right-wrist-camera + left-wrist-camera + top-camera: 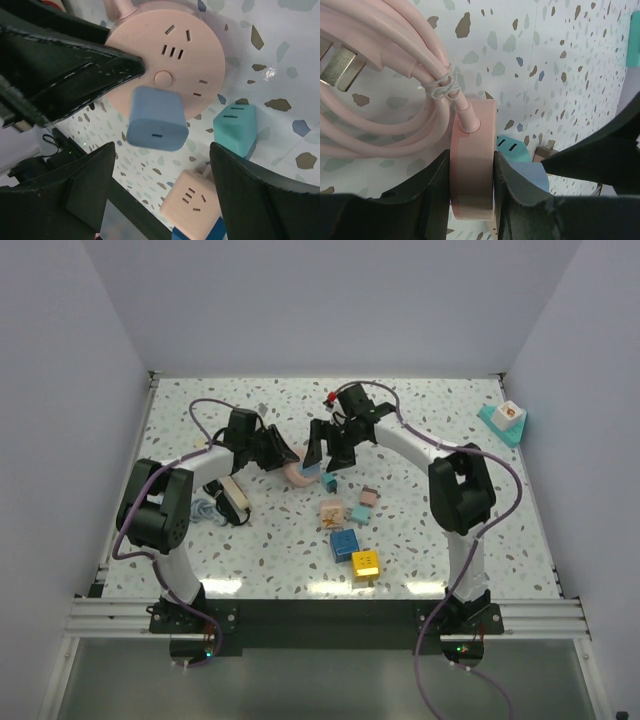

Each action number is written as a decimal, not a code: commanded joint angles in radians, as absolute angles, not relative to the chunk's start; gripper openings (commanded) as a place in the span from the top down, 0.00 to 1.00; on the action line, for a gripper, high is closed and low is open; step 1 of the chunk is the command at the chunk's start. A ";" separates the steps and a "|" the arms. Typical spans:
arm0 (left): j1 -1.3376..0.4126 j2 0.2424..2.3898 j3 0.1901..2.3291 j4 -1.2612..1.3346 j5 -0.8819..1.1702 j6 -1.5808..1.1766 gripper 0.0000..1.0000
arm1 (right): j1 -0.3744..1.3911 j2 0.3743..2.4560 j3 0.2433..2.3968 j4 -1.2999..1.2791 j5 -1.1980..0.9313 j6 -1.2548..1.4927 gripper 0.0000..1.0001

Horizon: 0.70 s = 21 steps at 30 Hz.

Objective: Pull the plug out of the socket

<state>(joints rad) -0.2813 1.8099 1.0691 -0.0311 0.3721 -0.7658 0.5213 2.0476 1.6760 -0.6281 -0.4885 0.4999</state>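
the round pink socket is gripped by the left gripper. its two dark fingers are closed tight across the disc's thickness, one on the back and one on the outlet face. in the right wrist view that front finger is seen lying over the face, with its tip stopped just short of the centre button. whether the socket's lower rim rests on the speckled table cannot be told.

a bundled pink cord, bound with a thin wire tie, is led off the socket's rim. its own flat-pinned end is seen at the upper left of the left wrist view.

the blue plug, a rounded cube, is seated against the socket's face just below the button. its pins are hidden. the right gripper is spread wide around it, and nothing is held. a clear gap is left between each finger and the plug's side edges.

room on the plug's right is narrowed by a teal cube, which lies between the plug and the right finger and touches neither. a pink cube is seen lower down, between the two fingers.

from above, both grippers are met near the middle of the table, well apart from the walls. a blue block and a yellow block are scattered towards the near edge. a cream power strip is laid beside the left arm.
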 commanded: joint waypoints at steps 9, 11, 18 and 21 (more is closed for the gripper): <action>-0.275 1.815 1.065 -0.034 0.354 -0.738 1.00 | 0.569 2.172 1.763 -0.538 -0.436 0.627 0.31; -0.276 1.812 1.062 -0.032 0.353 -0.738 1.00 | 0.571 2.181 1.759 -0.531 -0.437 0.635 0.41; -0.276 1.809 1.043 -0.040 0.339 -0.729 1.00 | 0.565 2.172 1.779 -0.564 -0.460 0.615 1.00; -0.275 1.805 1.037 -0.052 0.324 -0.715 1.00 | 0.549 2.126 1.779 -0.610 -0.472 0.578 1.00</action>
